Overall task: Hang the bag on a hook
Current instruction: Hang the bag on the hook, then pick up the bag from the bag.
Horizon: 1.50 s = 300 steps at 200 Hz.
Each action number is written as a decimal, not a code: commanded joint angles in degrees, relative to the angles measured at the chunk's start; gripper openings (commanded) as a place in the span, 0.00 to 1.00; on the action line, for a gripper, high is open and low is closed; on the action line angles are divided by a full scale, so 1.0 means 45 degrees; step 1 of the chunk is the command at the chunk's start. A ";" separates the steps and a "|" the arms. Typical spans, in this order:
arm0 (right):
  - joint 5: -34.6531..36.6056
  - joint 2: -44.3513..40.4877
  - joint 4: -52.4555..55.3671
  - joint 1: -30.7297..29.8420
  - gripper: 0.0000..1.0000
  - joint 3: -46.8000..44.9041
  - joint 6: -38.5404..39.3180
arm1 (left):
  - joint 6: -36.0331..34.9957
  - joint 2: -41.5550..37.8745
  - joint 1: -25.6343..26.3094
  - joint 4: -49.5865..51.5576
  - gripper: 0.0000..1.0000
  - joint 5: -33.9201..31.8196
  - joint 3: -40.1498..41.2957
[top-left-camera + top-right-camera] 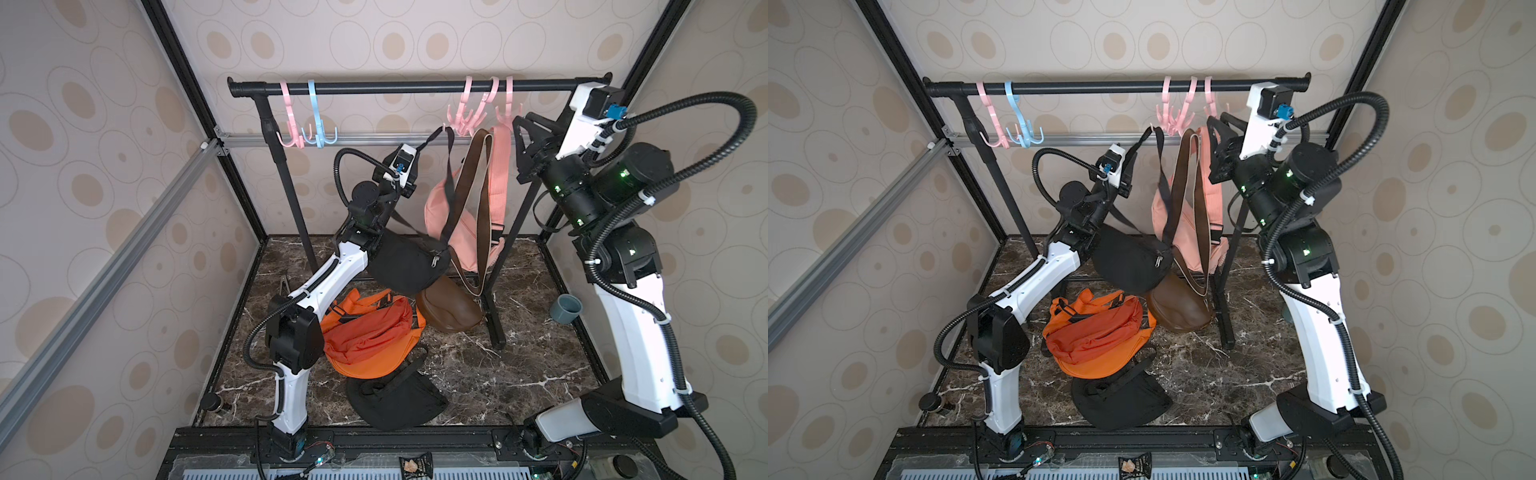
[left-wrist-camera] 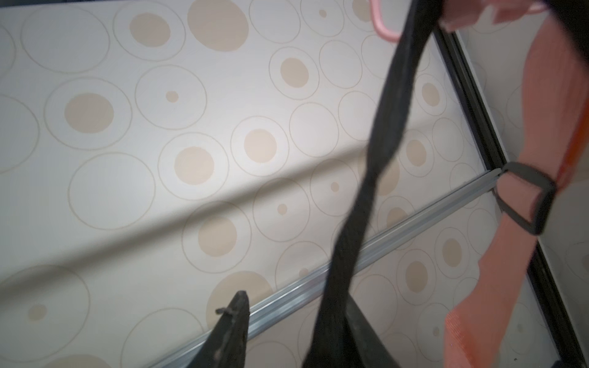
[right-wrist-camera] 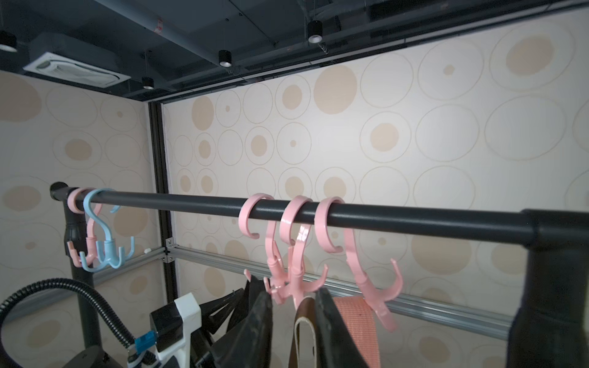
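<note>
Left wrist view: left end effector (image 2: 291,331) raised, fingers parted around black strap (image 2: 382,137).

Rail (image 1: 374,86) midsection free; hung bags (image 1: 465,216) crowd right-end hooks (image 1: 469,112).

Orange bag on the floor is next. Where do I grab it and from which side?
Judging by a top view, take the orange bag by the black-buckled strap bunched along its far edge, coming straight down from above. The body lies flat and slack on the marble floor, so only the raised strap offers a pinchable ridge.
</note>
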<state>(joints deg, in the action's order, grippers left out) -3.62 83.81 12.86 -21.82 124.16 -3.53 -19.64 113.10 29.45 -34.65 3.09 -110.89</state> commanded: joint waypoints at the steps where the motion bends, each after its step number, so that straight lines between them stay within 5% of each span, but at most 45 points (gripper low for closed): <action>1: -0.0226 -0.0177 -0.0124 0.0024 0.41 -0.0632 -0.0215 | -0.0276 -0.1164 0.0328 0.0003 0.52 -0.0260 0.0371; 37: -0.0376 -0.0923 -0.0436 0.0020 0.46 -0.1868 -0.0840 | -0.0367 -0.2018 0.0708 0.0044 0.55 -0.0296 0.1426; 82: -0.0845 -0.1432 -0.0198 0.0025 0.53 -0.2301 -0.1669 | 0.1087 -0.4094 0.0967 -0.0750 0.99 0.0030 0.3526; 143: -0.1915 -0.1822 0.0320 -0.0148 0.65 -0.3805 -0.2892 | 0.2652 -0.7557 0.1286 -0.0213 1.00 -0.2423 0.7074; 240: 0.2597 -0.2485 -0.0902 -0.6635 0.65 -1.0598 -0.2122 | 0.5195 -1.3490 0.1287 0.6725 1.00 -0.7332 1.1403; 268: 0.0763 -0.1936 -0.1125 -0.7357 0.63 -1.2749 -0.2994 | 0.5826 -1.5112 0.1157 0.7292 1.00 -0.8880 1.3455; 300: 0.0557 -0.1191 -0.0699 -0.8333 0.63 -1.4613 -0.3817 | 0.6399 -1.6090 0.0632 0.7485 1.00 -0.9309 1.5029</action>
<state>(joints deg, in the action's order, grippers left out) 1.41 77.49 10.20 -57.17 64.38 -16.08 5.30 42.98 33.61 -3.84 -34.35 -46.50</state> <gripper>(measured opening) 0.630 0.998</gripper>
